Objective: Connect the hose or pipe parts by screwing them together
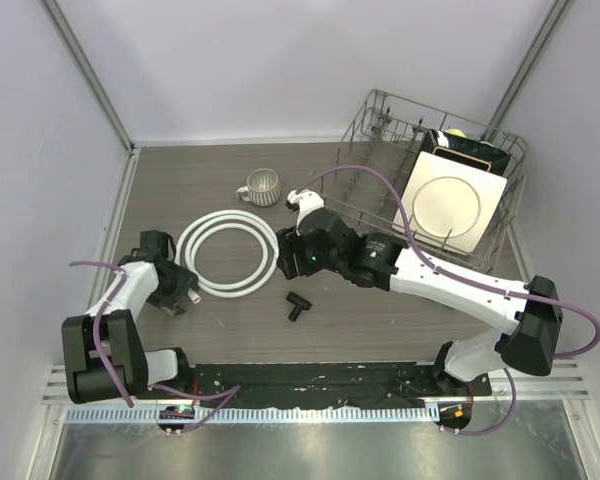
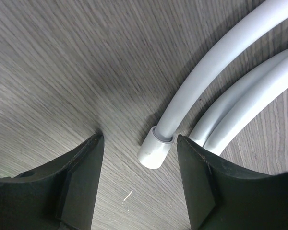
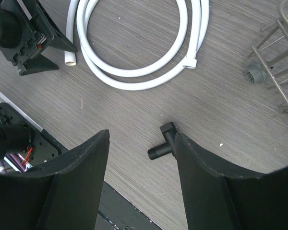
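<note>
**Table**: dark grey wood-grain surface that carries everything shown.

**Wire dish rack**: grey metal, at the far right corner of the table. A square cream plate leans inside it.

**Right arm**: white and black, it reaches from the near right edge toward the middle of the table. Its pincer hangs above the table with both black jaws apart and nothing between them.

**Left arm**: folded low at the near left. Its pincer is down at the table, jaws open.

**Long thin white flexible hose**: it lies flat on the table in round loops, left of centre, between the two pincers.

**Grey ribbed mug**: it stands upright just beyond the coil, well apart from both pincers.

**Small black T-shaped fitting**: it lies on its side on bare table, near the coil on its near right side, not touching it. In the right wrist view it shows below that pincer, close to one jaw.

**White end nuts**: one lies on the table between the left jaws, closer to the jaw on the coil's side, gripped by neither. The other rests against the outside of the coil, on the side toward the rack.
</note>
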